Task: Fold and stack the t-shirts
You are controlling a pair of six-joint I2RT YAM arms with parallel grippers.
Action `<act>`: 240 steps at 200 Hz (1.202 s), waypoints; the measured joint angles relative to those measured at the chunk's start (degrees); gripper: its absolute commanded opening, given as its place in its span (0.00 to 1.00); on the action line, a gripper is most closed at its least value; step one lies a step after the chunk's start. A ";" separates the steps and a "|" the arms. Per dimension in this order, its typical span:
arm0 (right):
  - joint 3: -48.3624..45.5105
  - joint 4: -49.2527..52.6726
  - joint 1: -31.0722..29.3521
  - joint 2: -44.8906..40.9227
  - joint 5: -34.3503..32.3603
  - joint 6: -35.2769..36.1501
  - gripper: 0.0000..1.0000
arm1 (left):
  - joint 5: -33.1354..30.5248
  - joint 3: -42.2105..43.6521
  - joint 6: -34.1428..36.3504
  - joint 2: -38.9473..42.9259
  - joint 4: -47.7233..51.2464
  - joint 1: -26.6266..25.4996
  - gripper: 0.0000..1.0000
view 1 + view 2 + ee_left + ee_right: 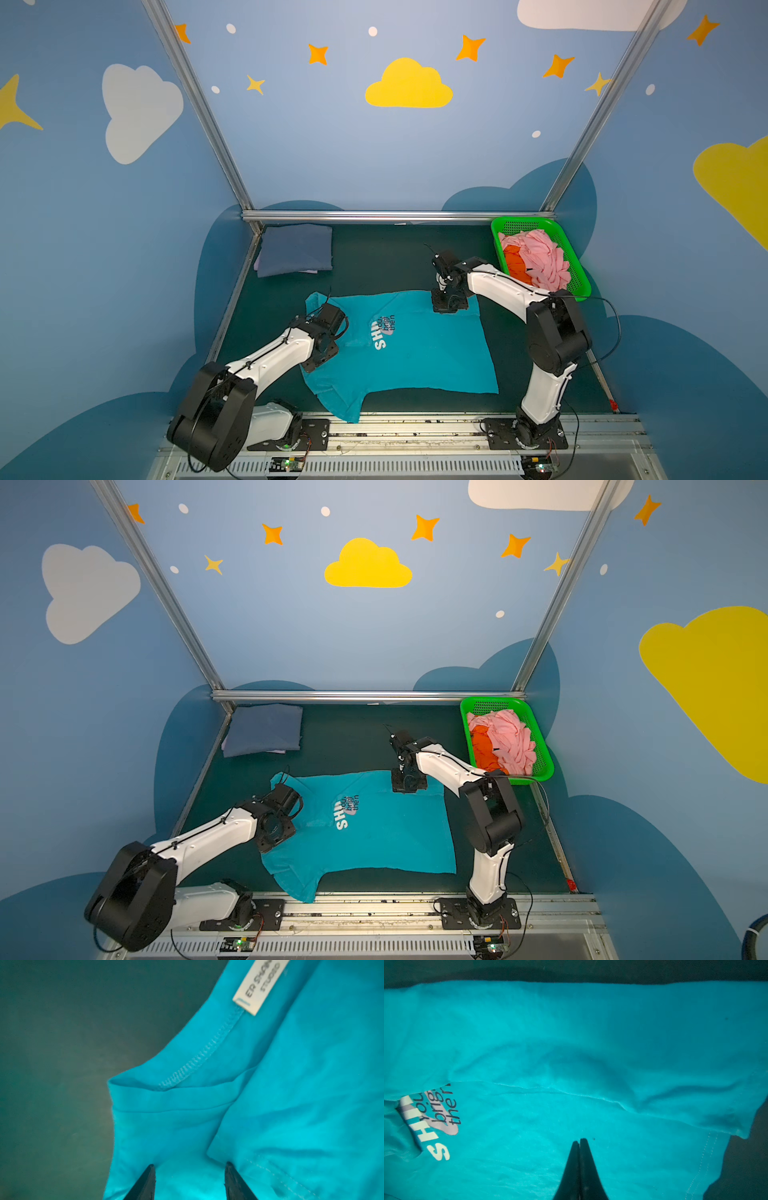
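Observation:
A teal t-shirt with a white "SH" print lies spread on the dark green table, its near sleeve hanging over the front rail. My left gripper is open just above the shirt's collar end, close to the white neck label, with nothing between its fingers. My right gripper is shut, tips down on the teal cloth near its far right corner, and no cloth shows pinched between the jaws. A folded slate-blue shirt rests on a pale lavender one at the far left.
A green perforated basket at the far right holds a crumpled pink shirt and an orange one. Aluminium frame rails bound the back and sides. The slotted front rail carries both arm bases.

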State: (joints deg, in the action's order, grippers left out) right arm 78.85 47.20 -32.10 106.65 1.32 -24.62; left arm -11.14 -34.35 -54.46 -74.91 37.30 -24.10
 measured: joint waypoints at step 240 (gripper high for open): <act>0.00 -0.02 -0.07 0.85 0.44 -0.02 0.00 | -0.55 -5.99 1.36 -4.72 -2.78 1.51 0.04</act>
State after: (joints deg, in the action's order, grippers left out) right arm 78.85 47.18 -32.16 107.50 1.76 -24.64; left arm -11.68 -40.34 -53.10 -79.64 34.52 -22.59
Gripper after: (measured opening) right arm 0.047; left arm 0.049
